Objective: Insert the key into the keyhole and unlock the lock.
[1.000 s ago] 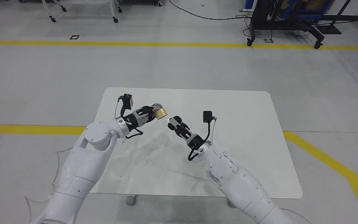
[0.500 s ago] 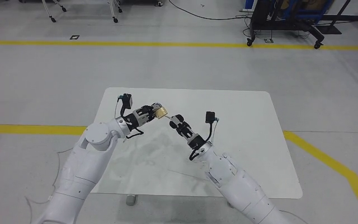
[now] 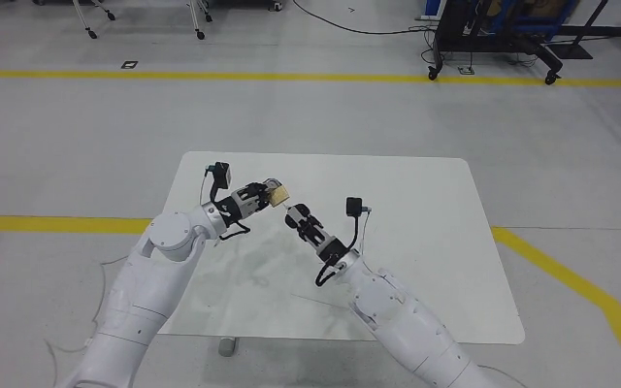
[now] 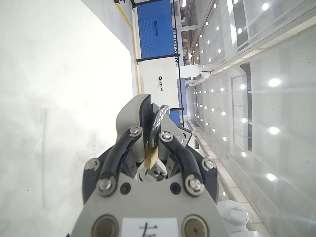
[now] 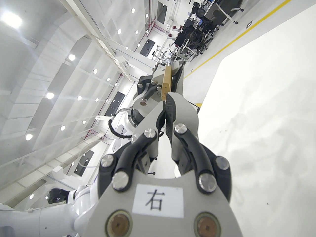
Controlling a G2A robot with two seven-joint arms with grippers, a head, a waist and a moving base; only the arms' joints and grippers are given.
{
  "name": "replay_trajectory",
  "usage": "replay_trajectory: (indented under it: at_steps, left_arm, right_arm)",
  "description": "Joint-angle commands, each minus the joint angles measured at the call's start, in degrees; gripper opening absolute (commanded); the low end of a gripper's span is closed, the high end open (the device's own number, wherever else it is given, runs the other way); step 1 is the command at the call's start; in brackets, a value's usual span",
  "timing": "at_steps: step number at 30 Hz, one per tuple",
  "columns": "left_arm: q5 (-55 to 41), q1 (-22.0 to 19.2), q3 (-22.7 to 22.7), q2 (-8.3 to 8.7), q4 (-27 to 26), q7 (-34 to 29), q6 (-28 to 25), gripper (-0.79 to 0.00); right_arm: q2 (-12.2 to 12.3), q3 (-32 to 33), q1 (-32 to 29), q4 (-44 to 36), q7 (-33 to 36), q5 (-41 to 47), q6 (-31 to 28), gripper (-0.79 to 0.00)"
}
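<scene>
Top view: lock point(image 3: 278, 195) axis prob. toward right gripper point(image 3: 292, 211).

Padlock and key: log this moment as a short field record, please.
lock: brass, held above the table
left gripper: shut on lock, shackle inside its grip
right gripper: shut, right by the lock's body
key: held in right gripper
inserted: cannot tell
</scene>
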Motion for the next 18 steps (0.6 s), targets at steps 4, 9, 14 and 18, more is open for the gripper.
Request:
replay_trajectory:
  at_steps: [4, 9, 14, 18]
  left_arm:
    - [0.3, 0.1, 0.1, -0.1, 0.0, -0.2, -0.1, -0.785]
    - [2.0, -0.1, 0.3, -0.09, -0.3, -0.5, -0.6, -0.785]
    - [3.6, 0.2, 0.8, -0.11, -0.9, -1.1, -1.1, -0.785]
    - [3.6, 0.0, 0.9, -0.14, -0.9, -2.4, -1.5, -0.785]
  right_arm:
    - [-0.3, -0.2, 0.0, 0.2, 0.2, -0.4, -0.1, -0.785]
    - [-0.4, 0.9, -0.2, -0.1, -0.3, -1.1, 0.0, -0.785]
    - [-0.3, 2.3, -0.7, -1.0, 0.3, -1.6, 0.6, -0.785]
    - [-0.2, 3.1, -1.1, -1.8, 1.4, -2.1, 1.3, -0.785]
